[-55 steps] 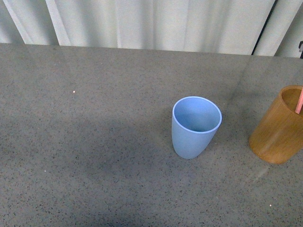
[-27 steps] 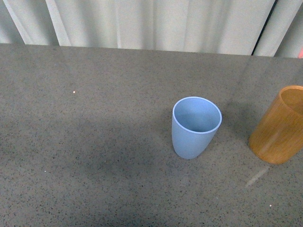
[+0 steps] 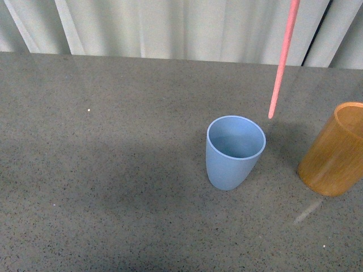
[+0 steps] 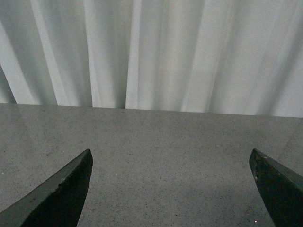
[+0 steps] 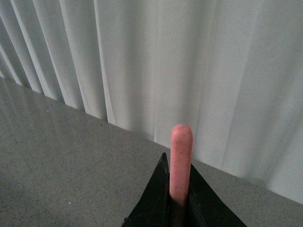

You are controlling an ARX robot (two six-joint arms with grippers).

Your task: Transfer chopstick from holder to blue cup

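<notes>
— Since a second ago the chopstick (image 3: 282,56) has left the holder (image 3: 334,153). It now hangs in the air, nearly upright, with its lower tip close to the blue cup (image 3: 235,153) rim on the holder's side, not inside.
— What holds it? The front view cuts it off at the top.
— Only the right wrist view tells. The right gripper (image 5: 179,198) is clamped on it, dark fingers either side, its rounded end sticking out.
— And the left?
— The left gripper (image 4: 170,158) shows in its own wrist view alone. Its fingers are spread wide, with grey table (image 4: 165,142) and pale curtain (image 4: 165,47) between them.
</notes>
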